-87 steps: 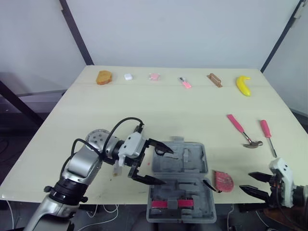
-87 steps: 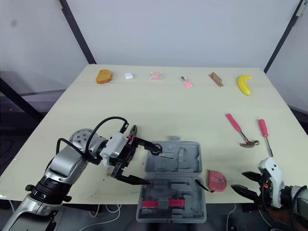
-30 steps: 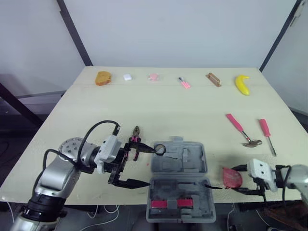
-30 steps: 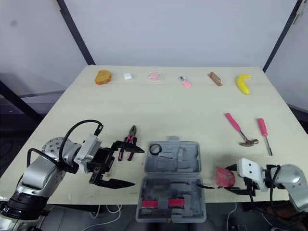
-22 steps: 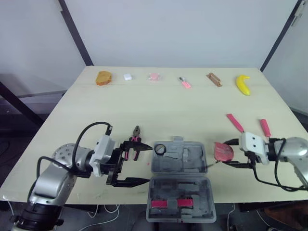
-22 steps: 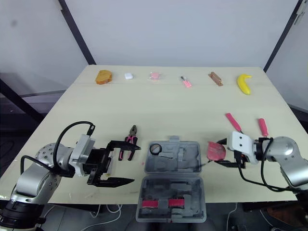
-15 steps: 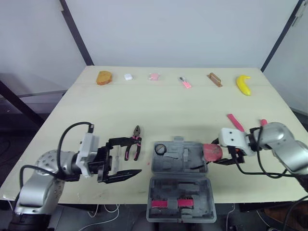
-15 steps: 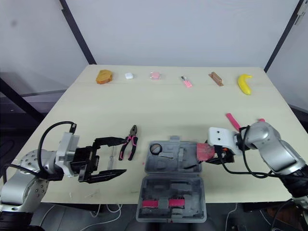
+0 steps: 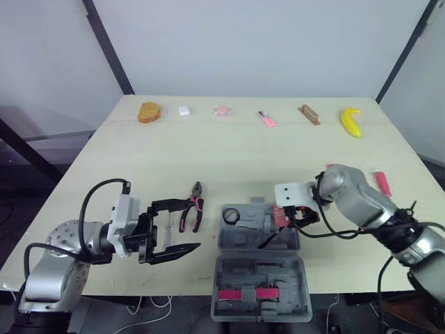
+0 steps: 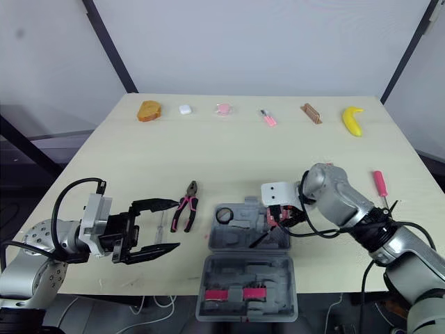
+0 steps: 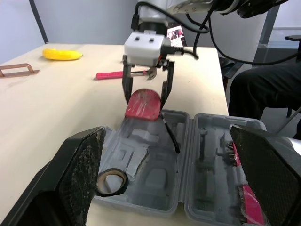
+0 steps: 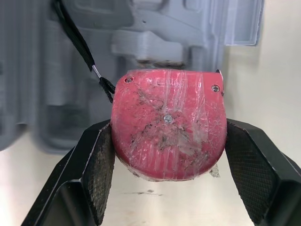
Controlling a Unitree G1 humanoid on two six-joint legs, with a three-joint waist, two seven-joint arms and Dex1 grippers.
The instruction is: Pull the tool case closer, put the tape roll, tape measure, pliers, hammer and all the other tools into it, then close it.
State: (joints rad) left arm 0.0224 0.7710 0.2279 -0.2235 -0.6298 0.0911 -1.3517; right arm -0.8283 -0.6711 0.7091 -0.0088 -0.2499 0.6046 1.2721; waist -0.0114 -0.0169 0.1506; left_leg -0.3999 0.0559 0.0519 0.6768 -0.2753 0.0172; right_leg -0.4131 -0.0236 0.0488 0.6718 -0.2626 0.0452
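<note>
Pale table (image 9: pixel 243 153), open tool case (image 9: pixel 259 275) near edge; right gripper (image 9: pixel 290 214) clamps tape measure (image 12: pixel 168 122); left gripper (image 9: pixel 195 223) spread, empty.

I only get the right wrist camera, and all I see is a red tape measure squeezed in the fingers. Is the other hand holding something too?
Observer: No, the left fingers are spread open and empty, beside the case.
Operator: Is anything inside the case?
Observer: Yes, a tape roll lies in one corner, to the left of your tape measure.
Operator: What's outside it on that side?
Observer: Pliers lie on the table, between the left fingers and the case.
</note>
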